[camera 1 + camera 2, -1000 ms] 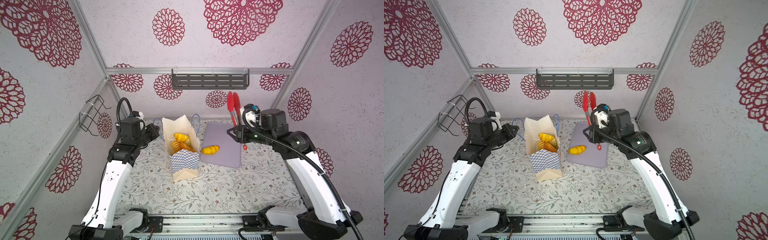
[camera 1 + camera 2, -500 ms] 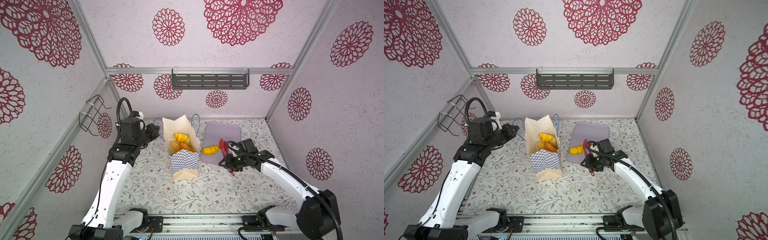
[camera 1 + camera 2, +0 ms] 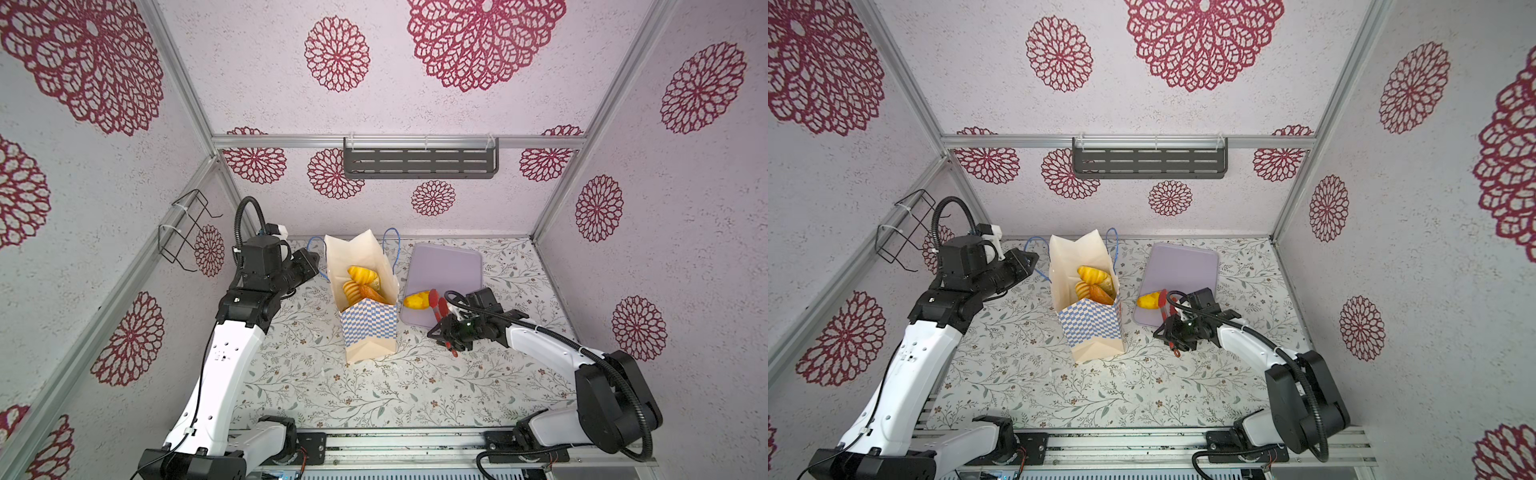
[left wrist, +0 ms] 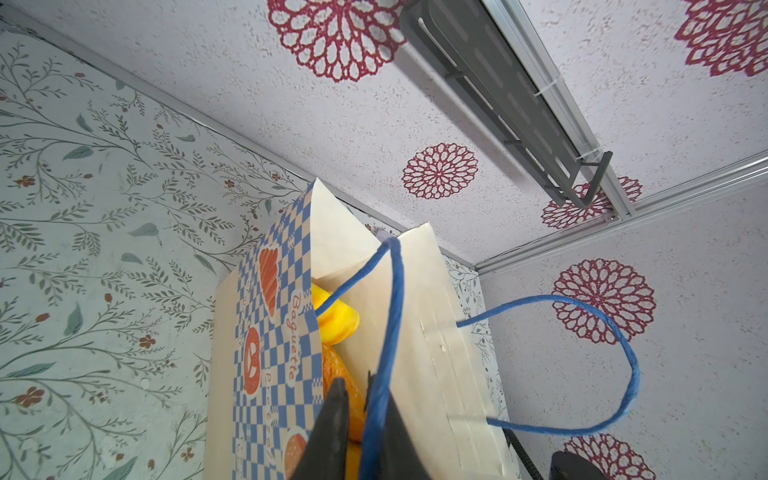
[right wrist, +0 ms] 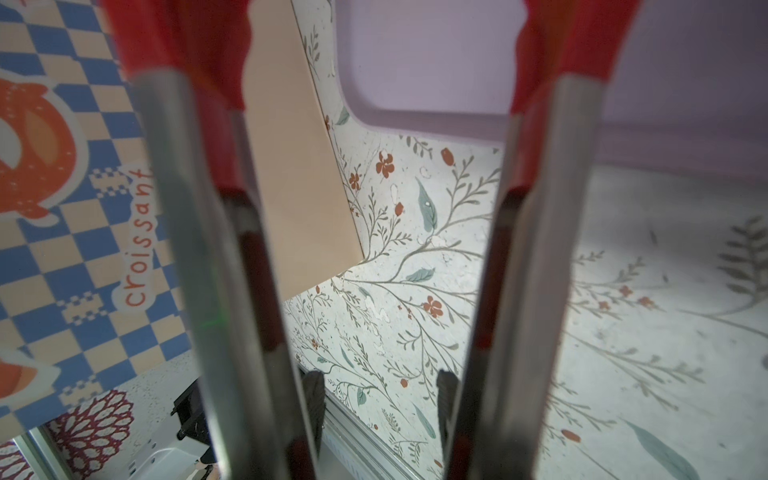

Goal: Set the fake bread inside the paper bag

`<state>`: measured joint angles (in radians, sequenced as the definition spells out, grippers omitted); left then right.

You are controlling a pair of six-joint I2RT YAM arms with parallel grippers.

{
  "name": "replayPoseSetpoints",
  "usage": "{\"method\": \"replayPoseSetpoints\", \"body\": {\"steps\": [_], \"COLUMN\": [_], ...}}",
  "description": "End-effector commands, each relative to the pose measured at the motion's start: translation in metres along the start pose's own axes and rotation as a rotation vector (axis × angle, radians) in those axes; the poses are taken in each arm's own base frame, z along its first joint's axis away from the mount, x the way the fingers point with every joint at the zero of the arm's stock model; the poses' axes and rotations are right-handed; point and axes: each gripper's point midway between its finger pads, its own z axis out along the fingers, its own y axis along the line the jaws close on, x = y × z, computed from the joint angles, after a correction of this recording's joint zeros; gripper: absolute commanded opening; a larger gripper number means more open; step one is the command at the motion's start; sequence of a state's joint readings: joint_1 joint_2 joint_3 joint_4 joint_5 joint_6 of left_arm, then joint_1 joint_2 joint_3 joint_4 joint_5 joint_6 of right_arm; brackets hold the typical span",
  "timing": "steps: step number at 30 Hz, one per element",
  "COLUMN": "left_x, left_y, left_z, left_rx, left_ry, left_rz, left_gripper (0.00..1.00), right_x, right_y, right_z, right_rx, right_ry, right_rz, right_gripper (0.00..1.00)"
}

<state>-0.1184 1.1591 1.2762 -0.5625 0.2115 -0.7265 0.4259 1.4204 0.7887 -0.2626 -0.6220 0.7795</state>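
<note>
Golden-yellow glossy toy loaves [image 3: 363,282] sit inside the tall cream chequered paper bag [image 3: 368,328], its blue cord handle [image 4: 390,311] pinched by the left gripper [image 4: 365,419], while one yellow bun [image 3: 417,300] lies unbagged on the flat lilac tray [image 3: 449,266], at the tips of the spread red-tipped metal tongs [image 3: 436,305] clamped in the right gripper [image 3: 453,330].

Bright, even, diffuse overhead light; shadows faint. Both top views sharp, wide-angle stretch twd 3 & 9 o'clock edges. Left wrist: paper bag [image 4: 270,332] crisp. Right wrist: tongs [image 5: 199,249] v. close, heavily defocused; floor [image 5: 415,270] behind in focus.
</note>
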Motion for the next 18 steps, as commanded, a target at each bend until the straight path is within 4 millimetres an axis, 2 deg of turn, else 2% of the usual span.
{"method": "replayPoseSetpoints", "body": {"steps": [1, 10, 18], "left_x": [-0.003, -0.002, -0.002], "left_y": [0.002, 0.004, 0.002], "left_z": [-0.005, -0.002, -0.003], "left_rx": [-0.004, -0.013, -0.006], "left_ry": [-0.023, -0.018, -0.017], "left_rz": [0.004, 0.001, 0.0], "left_gripper": [0.15, 0.15, 0.16], "right_x": [-0.016, -0.025, -0.044], "right_y": [0.028, 0.027, 0.029], "right_z": [-0.002, 0.008, 0.016], "right_rx": [-0.091, -0.079, -0.05], "right_ry": [-0.029, -0.017, -0.009], "right_rz": [-0.042, -0.048, -0.079], "right_gripper": [0.47, 0.47, 0.46]}}
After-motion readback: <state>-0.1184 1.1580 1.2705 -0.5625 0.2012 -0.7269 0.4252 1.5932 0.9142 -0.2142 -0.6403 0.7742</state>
